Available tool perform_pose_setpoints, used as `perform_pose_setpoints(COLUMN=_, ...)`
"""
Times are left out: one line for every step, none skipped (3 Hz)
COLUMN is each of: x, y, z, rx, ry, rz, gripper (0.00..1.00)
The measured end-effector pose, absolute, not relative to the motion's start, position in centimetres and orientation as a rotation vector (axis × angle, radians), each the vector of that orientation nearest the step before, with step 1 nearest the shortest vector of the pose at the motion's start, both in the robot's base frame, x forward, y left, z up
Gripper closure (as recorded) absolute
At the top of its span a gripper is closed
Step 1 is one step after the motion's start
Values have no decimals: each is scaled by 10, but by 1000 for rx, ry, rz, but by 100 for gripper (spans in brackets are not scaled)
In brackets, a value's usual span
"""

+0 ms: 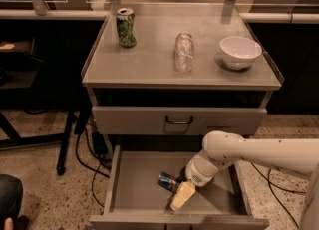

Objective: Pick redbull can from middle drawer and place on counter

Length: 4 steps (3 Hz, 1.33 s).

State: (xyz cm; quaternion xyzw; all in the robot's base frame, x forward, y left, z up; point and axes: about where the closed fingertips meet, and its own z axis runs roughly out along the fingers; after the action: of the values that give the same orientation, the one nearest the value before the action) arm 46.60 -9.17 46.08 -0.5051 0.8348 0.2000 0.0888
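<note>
arm point(259, 153) — extends in from right | gripper point(181, 197) — low, angled down-left

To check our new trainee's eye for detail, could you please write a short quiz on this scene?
1. True or false: the redbull can lies on its side in the middle drawer.
2. The white bowl sits on the counter toward the picture's: A left, B centre, C right.
3. Where is the gripper?
Key: 1 true; 2 C; 3 low inside the middle drawer, beside the redbull can.
</note>
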Motion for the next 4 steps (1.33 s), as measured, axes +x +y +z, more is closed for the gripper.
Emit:
perform_pose_setpoints(x=456, y=-97, z=461, rx=-1477, ry=2467, rz=614, gripper=0)
perform_pose_setpoints(x=454, y=-104, z=453, rx=-1406, ry=2465, rz=635, gripper=0)
perform_pose_setpoints(x=474, y=-94, z=422, rx=-1392, ry=2468, rz=663, gripper=0)
perform_pose_setpoints(x=474, y=-94, z=421, rx=-1391, ry=2469, rz=665, gripper=0)
